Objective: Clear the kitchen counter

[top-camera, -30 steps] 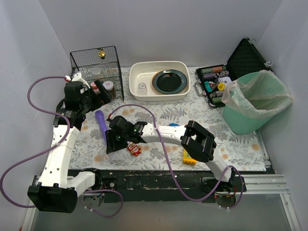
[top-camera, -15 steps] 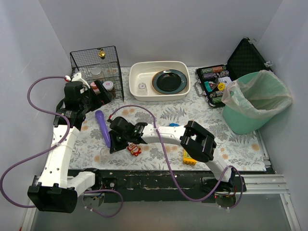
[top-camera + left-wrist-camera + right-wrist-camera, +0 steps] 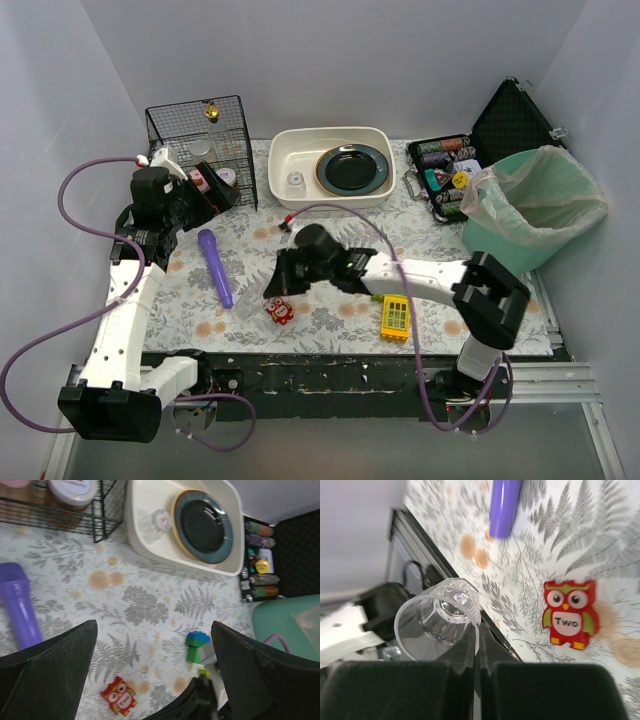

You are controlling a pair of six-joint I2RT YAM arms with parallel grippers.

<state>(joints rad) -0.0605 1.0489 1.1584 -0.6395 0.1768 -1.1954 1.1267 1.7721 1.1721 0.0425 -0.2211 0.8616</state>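
**Clear glass pinched by the right gripper over the counter's front edge**

The right gripper (image 3: 476,636) is seen closed on the rim of a clear glass (image 3: 437,622), with one finger inside the wall and one outside. The glass is held on a tilt near the front edge of the kitchen counter (image 3: 330,235). Whether it touches the cloth cannot be told. A red owl tile (image 3: 568,612) lies just beside it, and a purple microphone (image 3: 214,262) lies further left.

The left gripper (image 3: 153,630) is held wide open and grips nothing, near the wire basket (image 3: 200,130) at the back left.

A yellow block (image 3: 394,317) and a green and blue brick (image 3: 196,646) lie on the counter. A dark plate (image 3: 353,168) sits in the white basin (image 3: 285,180) at the back. A chip case (image 3: 445,165) and a green bin (image 3: 520,240) stand at the right.
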